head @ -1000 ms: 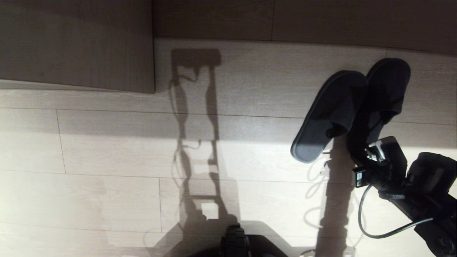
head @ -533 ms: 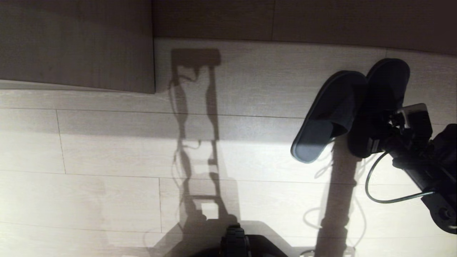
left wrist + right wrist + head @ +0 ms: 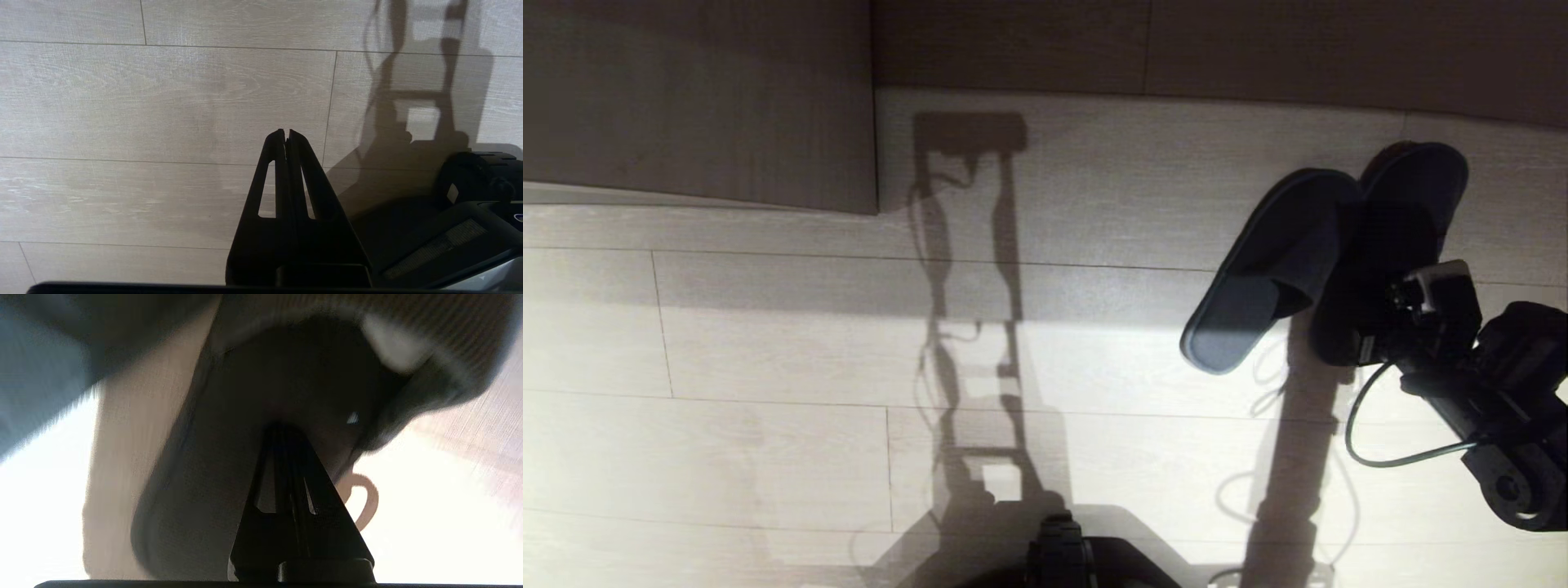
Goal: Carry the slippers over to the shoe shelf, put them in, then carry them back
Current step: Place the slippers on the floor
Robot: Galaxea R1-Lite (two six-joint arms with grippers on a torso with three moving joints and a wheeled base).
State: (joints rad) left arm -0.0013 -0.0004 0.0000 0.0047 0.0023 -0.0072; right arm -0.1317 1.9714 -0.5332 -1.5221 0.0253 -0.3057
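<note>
The slippers (image 3: 1327,253) are a dark grey-blue pair of closed-toed slides with open heels and thin flat soles, lying side by side and touching on the pale plank floor, angled with one end toward the dark wood-laminate panel, the right one mostly in shadow

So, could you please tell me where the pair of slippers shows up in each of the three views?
Head view: the slippers lie side by side on the floor at the right, with the right gripper at the heel of the right one.
Left wrist view: not in it, only floor and the shut left gripper.
Right wrist view: one slipper fills the upper middle, close ahead of the fingers.
Shared landmark: the pale plank floor.
</note>
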